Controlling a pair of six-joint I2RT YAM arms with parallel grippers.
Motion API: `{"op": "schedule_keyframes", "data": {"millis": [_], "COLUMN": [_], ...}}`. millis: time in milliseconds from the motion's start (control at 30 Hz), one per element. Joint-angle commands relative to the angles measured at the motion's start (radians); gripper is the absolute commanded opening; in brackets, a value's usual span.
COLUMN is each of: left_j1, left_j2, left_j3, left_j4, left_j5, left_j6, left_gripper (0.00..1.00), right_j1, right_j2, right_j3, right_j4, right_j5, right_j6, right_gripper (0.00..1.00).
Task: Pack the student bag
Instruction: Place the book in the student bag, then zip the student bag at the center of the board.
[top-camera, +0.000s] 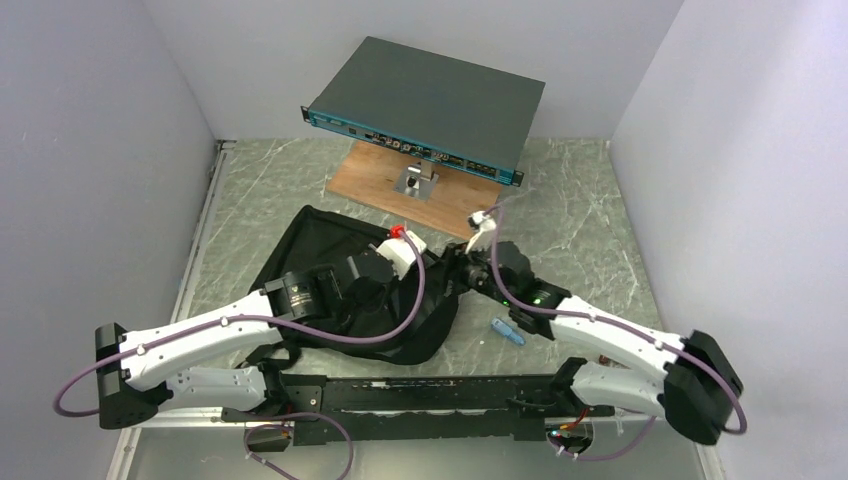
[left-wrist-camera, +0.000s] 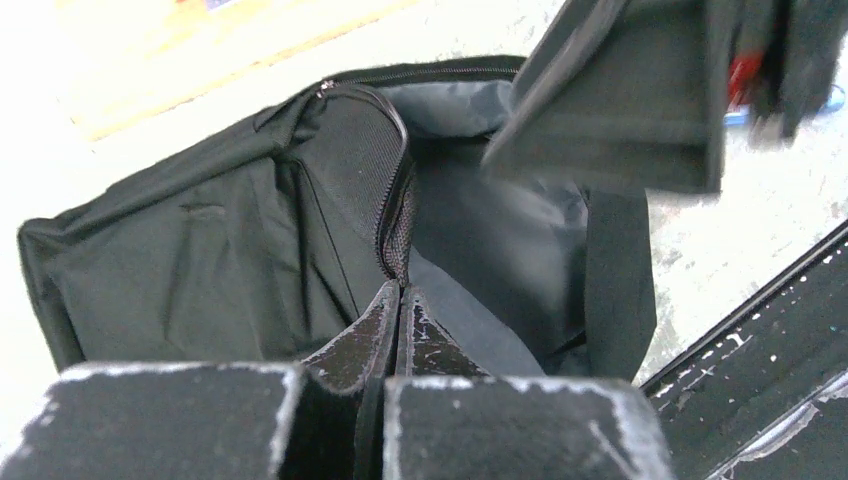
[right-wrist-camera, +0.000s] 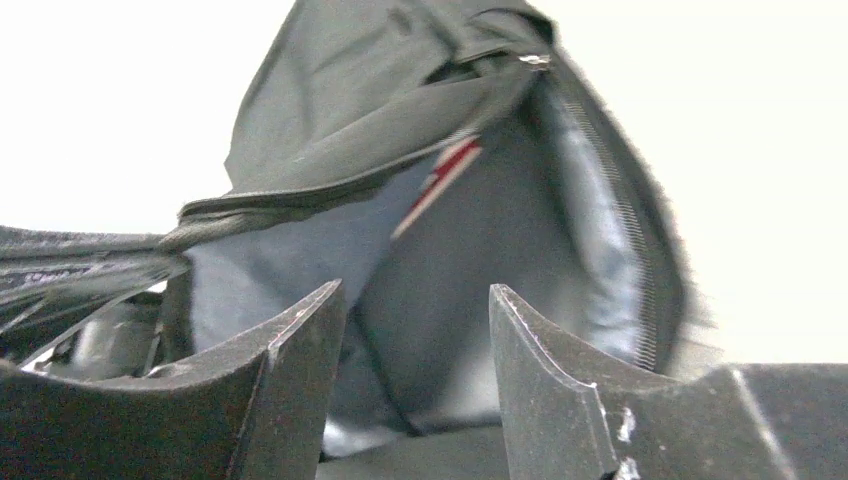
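One floppy backpack, unzipped
Soft black fabric slumps mid-frame on the marbled table, smooth grey lining showing. Left gripper is pinched closed right at the zipper edge; right gripper has its wedge-shaped jaws apart.

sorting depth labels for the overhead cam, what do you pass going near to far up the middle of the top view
black mounting rail → student bag → wooden board → rack-mount device with a teal front. The small blue item is left out, since it lies level with the bag.
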Motion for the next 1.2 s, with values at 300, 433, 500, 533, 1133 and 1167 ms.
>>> {"op": "schedule_keyframes", "data": {"millis": [300,433,500,533,1133,1167], "left_j1": [-0.001,-0.001,-0.002,-0.002,-0.002,-0.002], "left_j2": [-0.041,-0.073,-0.079,-0.086,-0.123,-0.13], "left_j3": [-0.144,-0.214,-0.241,-0.261,-0.356,-0.363], "left_j4": [-0.014,-0.055,-0.051,-0.037,0.064,0.068], "left_j5": [0.03,0.035,0.077,0.103,0.18,0.181], "left_j6": [-0.192,-0.268,-0.307,-0.322,-0.365,-0.367], "left_gripper": [0.0,0.0,0.0,0.0,0.0,0.0], "right_j1": [-0.227,-0.226,-0.217,-0.208,-0.088,-0.088], "right_j2": [0.083,0.185,0.236,0.262,0.546,0.56], "right_j3": [0.126,0.207,0.255,0.274,0.495,0.504], "right_j4": [-0.155,-0.109,-0.102,-0.095,-0.064,-0.058], "right_j5": [-0.059,-0.086,-0.096,-0.093,-0.119,-0.141], "right_j6": [-0.145,-0.124,-0.125,-0.127,-0.38,-0.413], "right_gripper": [0.52,0.52,0.51,0.51,0.37,0.38]}}
